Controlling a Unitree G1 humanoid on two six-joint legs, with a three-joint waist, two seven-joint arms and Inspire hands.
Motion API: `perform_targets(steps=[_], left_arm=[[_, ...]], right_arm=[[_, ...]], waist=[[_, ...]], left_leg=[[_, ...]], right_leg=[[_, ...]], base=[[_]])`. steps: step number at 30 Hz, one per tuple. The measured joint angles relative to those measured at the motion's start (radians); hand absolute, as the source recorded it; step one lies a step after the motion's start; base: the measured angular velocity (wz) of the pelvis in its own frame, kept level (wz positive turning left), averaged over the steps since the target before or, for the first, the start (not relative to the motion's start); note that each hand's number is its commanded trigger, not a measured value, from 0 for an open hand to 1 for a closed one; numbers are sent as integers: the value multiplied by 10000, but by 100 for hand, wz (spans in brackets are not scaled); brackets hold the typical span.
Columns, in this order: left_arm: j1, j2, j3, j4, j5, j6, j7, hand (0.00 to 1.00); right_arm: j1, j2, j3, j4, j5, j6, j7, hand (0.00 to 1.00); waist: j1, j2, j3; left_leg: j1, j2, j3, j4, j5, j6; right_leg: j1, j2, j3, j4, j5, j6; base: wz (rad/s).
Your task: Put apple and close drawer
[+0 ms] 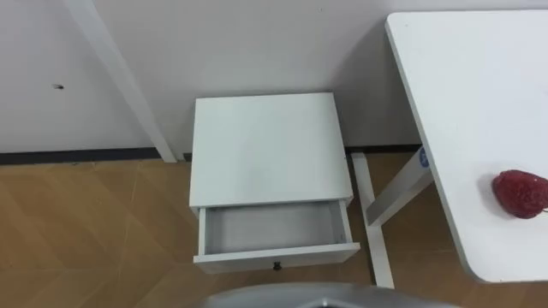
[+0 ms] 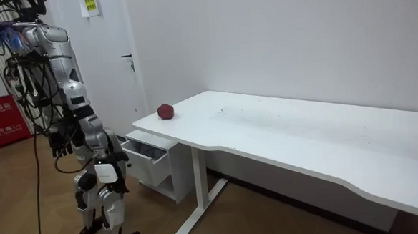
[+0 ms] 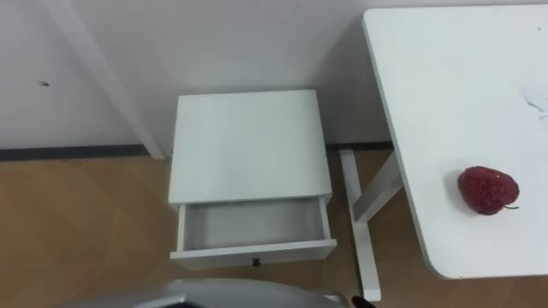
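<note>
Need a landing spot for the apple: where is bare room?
The open drawer is bare inside, wall to wall. The cabinet top behind it is bare too. The table is free around the apple. Nowhere is crowded.

A yellow notice (image 2: 88,4) high up and a red board (image 2: 1,117) at the room view's left edge bear print too small to read.

Drawer (image 1: 272,231) open; apple (image 1: 519,193) on table (image 1: 462,111).
</note>
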Motion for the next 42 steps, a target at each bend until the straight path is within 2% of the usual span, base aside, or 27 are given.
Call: perform_targets(steps=[9,11,14,18,23,28,29,31,34,35,37,42], left_arm=[[-3,2,-9,12,-3,-169,12,0],[-8,10,-2,-16,8,-219,41,0],[-114,105,14,-19,-3,-238,44,0],[-108,194,14,-126,-7,-430,99,0],[-161,363,7,-242,3,-611,259,0],[-157,536,0,-264,-13,-658,267,0],[-157,537,2,-269,-9,-681,267,0],[-123,541,75,-302,2,-924,266,0],[-58,546,218,-305,0,-1131,266,0],[-53,546,222,-305,-1,-1161,267,0],[9,542,220,-505,27,-1240,276,0],[38,536,220,-809,108,-1527,334,0]], right_arm=[[-134,-87,-74,19,170,-131,-339,0],[-106,-85,-170,-37,908,-202,-497,0],[-172,-92,-1037,-208,2598,-233,-813,0],[-243,-93,-2171,-723,5015,-475,-1257,0],[-364,-89,-2757,-1686,6397,-1024,-2098,0],[-356,-77,-2784,-3757,7116,-1718,-2949,0],[-359,-76,-2783,-4037,7138,-1787,-3071,0],[-397,-91,-2795,-5195,7130,-2173,-3443,0],[-464,-121,-3050,-5832,7008,-2609,-4056,0],[-483,-128,-3113,-5856,6957,-2637,-4231,0],[-478,-120,-3123,-6516,6451,-2771,-5141,0],[-479,-115,-3079,-7791,4680,-2988,-6860,0]], waist=[[-26,-1,41],[-33,-9,46],[-133,-6,45],[-308,13,34],[-421,-54,34],[-481,-101,3],[-487,-103,1],[-492,-143,-30],[-511,-190,-21],[-505,-197,-20],[-458,-208,32],[-438,-231,62]], left_leg=[[-24,5,-2,4,-4,-4],[-27,7,-1,9,-4,-5],[-133,6,-17,17,-3,-4],[-164,8,109,11,-2,-4],[-213,8,207,33,-2,-3],[-245,19,285,87,-2,-2],[-273,21,286,101,-2,-2],[-491,37,278,191,-2,-2],[-492,44,292,182,-1,-2],[-491,43,304,173,0,-2],[-502,43,412,163,5,1],[-529,33,515,154,5,2]], right_leg=[[-11,11,1,-4,1,-2],[-6,12,5,-3,1,-1],[-101,12,0,-4,1,-2],[-191,17,126,32,1,-1],[-307,14,222,150,0,0],[-423,13,282,174,0,-1],[-447,13,281,180,1,-1],[-595,14,272,188,17,-22],[-593,27,284,181,21,-24],[-586,26,286,188,21,-23],[-673,24,401,279,18,-19],[-800,18,512,347,15,-14]], base=[[0],[0],[0],[-8],[-8],[-3],[0],[0],[0],[0],[-13],[-8]])
